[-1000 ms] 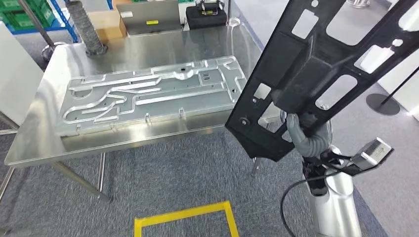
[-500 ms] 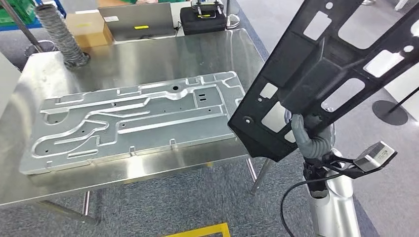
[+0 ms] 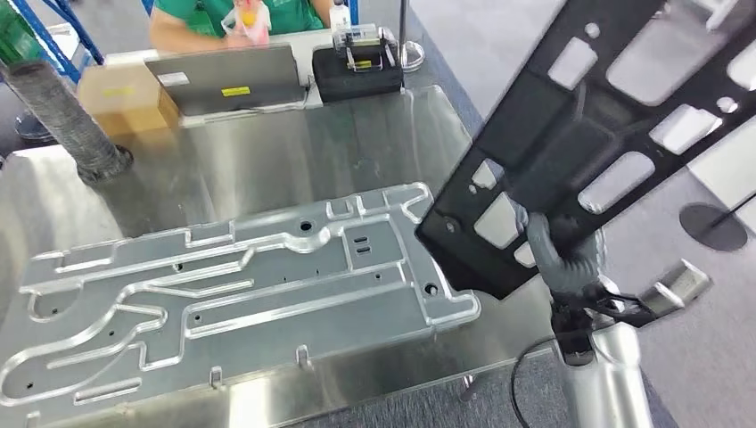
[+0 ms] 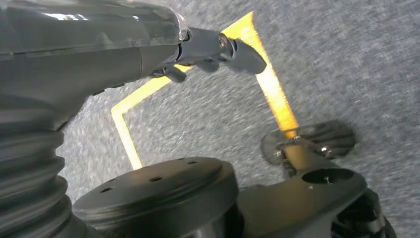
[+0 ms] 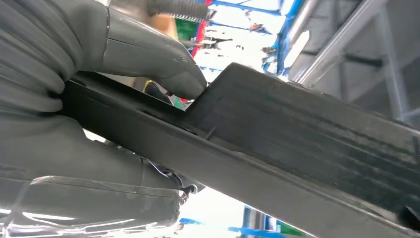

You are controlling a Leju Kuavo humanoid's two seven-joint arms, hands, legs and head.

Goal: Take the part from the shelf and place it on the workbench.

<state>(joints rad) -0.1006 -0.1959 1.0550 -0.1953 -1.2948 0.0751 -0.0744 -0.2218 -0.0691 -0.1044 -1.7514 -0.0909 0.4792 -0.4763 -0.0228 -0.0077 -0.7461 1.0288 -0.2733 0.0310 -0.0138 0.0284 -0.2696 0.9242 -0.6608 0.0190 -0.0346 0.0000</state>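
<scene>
A large machined aluminium plate (image 3: 232,294) lies flat, with an open laptop (image 3: 227,78), a black case (image 3: 357,69), a cardboard box (image 3: 120,96) and a ribbed hose (image 3: 62,120) beyond it.

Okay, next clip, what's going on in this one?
The robot's right hand grips a large black part with cut-out windows, holding it tilted in the air at the right end of the steel workbench, not yet set down. A silver machined plate lies flat on the bench. The left hand hangs over carpet with yellow floor tape, holding nothing. A person in green sits behind a laptop.
</scene>
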